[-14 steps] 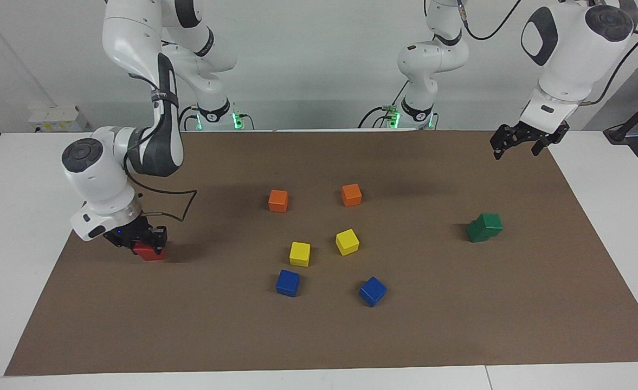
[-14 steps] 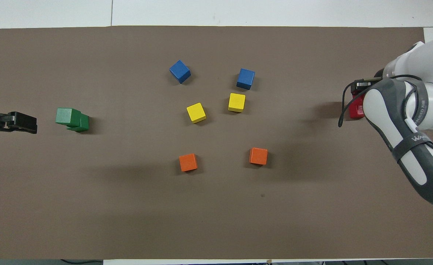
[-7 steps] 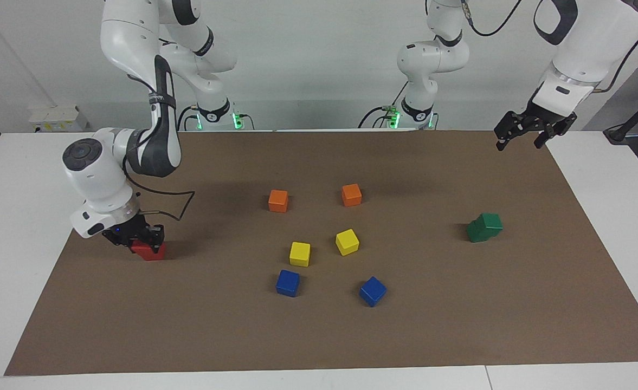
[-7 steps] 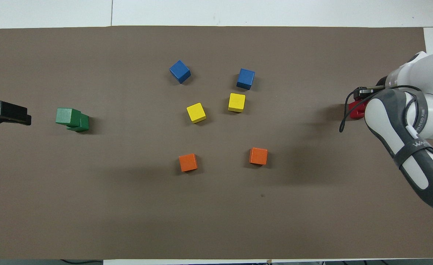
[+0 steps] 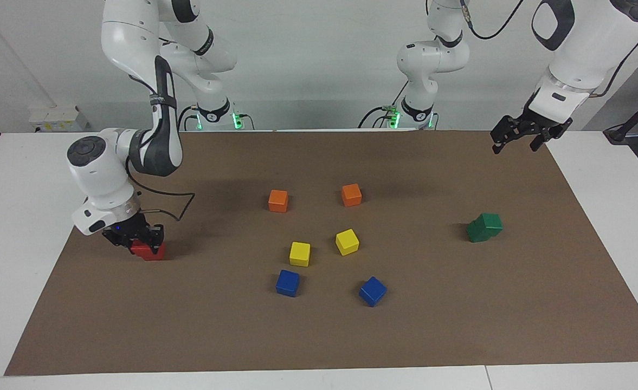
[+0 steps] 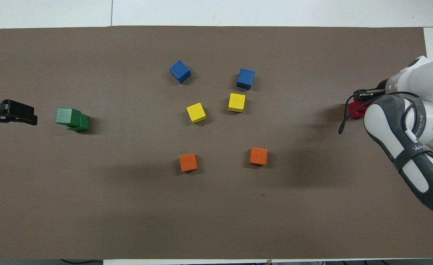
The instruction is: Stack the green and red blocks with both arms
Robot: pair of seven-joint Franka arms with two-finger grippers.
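Two dark green blocks (image 5: 484,227) stand stacked toward the left arm's end of the brown mat, the upper one (image 6: 64,115) shifted off-centre on the lower (image 6: 80,123). A red block (image 5: 147,251) lies on another on the mat near the right arm's end, and my right gripper (image 5: 137,241) is shut on it from above. In the overhead view the right arm covers most of this red block (image 6: 355,109). Two red blocks show, one on the other. My left gripper (image 5: 520,135) hangs open and empty, high over the middle of the mat's short edge on its own side, well apart from the green stack.
Two orange cubes (image 5: 278,200) (image 5: 351,195), two yellow cubes (image 5: 300,253) (image 5: 347,241) and two blue cubes (image 5: 287,283) (image 5: 372,291) sit in the middle of the mat (image 5: 319,336). White table surrounds the mat.
The left gripper rose above the mat's short edge, then settled slightly toward the middle. The right arm's wrist shifted a little while its gripper stayed shut on the upper red block.
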